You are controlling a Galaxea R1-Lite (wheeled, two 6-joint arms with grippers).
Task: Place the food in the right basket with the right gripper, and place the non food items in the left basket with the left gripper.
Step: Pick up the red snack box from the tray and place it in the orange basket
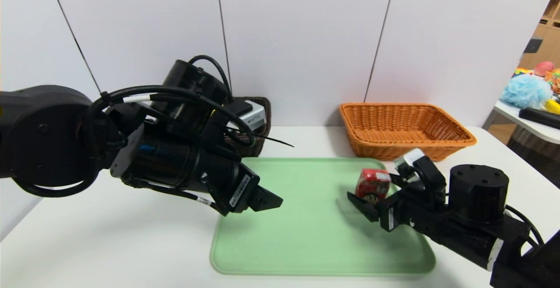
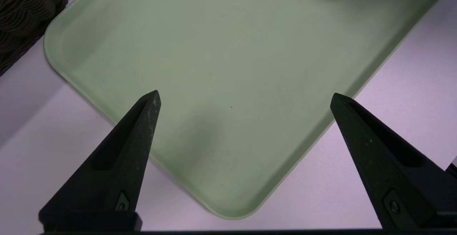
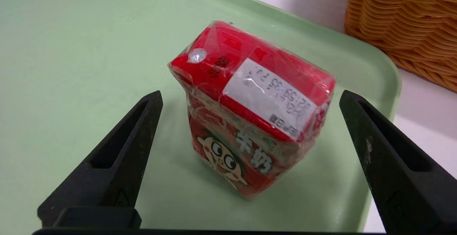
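The right claw (image 3: pixel 250 97) is spread wide with nothing gripped, its two fingers flanking the red milk carton (image 3: pixel 250 110) without touching it. The carton stands on the green tray (image 1: pixel 306 218), near the tray's right far corner, close to the orange basket (image 1: pixel 404 128). That basket holds nothing visible. The left claw (image 2: pixel 244 97) also gapes wide and holds nothing, poised above the tray's near left corner, angled downward. The dark basket (image 1: pixel 262 121) sits mostly hidden behind the left arm on the white surface (image 1: pixel 109 244).

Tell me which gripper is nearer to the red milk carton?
Right. The right gripper is open with the red milk carton between its fingers; the left gripper hangs open over the green tray's opposite edge.
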